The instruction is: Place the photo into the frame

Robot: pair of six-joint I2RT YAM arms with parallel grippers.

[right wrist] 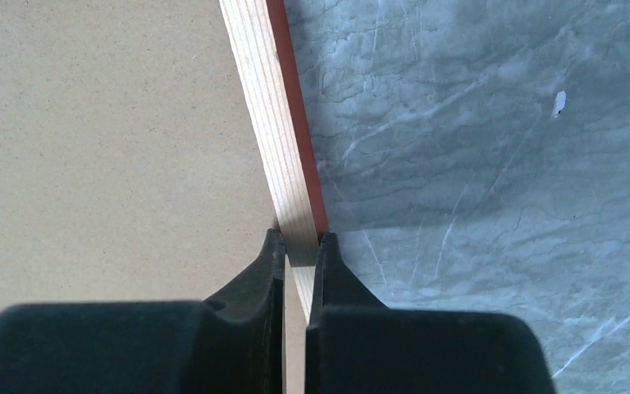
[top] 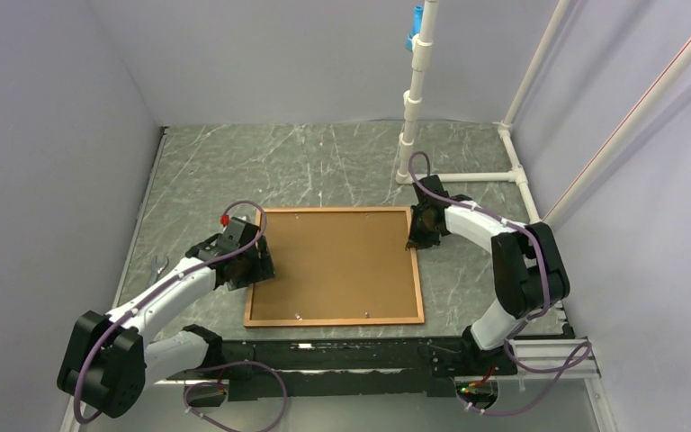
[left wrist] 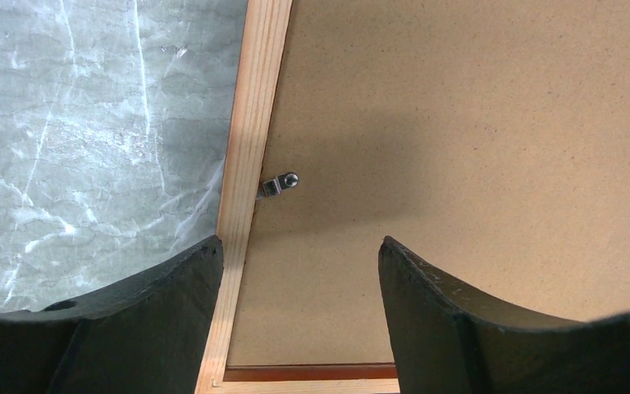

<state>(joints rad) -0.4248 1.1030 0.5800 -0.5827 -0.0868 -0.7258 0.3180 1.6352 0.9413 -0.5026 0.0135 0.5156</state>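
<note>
Frame (right wrist: 272, 123) rail pinched by right gripper (right wrist: 299, 240), wrist pointing down, left gripper (left wrist: 299, 248) hovering spread

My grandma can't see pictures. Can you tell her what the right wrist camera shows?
The right claw pinches the thin wooden edge of the frame, seen from above. Plain brown backing board fills the left side, and grey marbled table fills the right.

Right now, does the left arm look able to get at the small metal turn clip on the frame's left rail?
Probably yes. The left gripper hangs open just short of the metal turn clip, astride the rail of the frame, and nothing lies between them on the backing board.
</note>
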